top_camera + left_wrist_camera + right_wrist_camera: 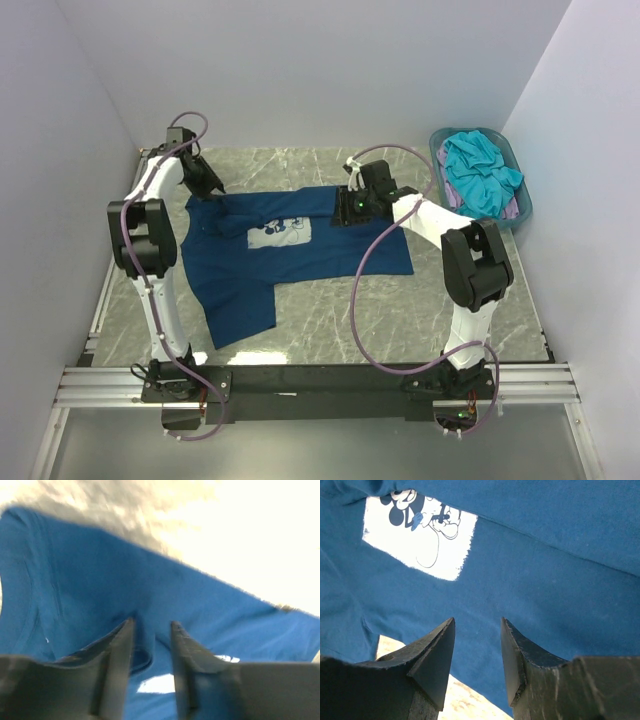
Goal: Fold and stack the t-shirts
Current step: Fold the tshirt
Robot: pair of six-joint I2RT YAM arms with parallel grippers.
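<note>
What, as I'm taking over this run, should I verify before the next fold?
1. Dark navy cloth t-shirt lying flat on the marble table: not ok, rumpled near the left pincer.
2. Left pincer clear of cloth: cannot tell; jaws apart, a fold between them.
3. Right pincer empty: ok, jaws apart over the shirt.
4. Turquoise cloth t-shirt inside the teal plastic basket: ok.

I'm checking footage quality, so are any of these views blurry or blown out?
Left wrist view: blurred, with the table blown out to white beyond the navy t-shirt. Right wrist view: sharp, the chest print bright but readable. Top view: mostly evenly lit, with blown-out glare at the table's front left edge.
</note>
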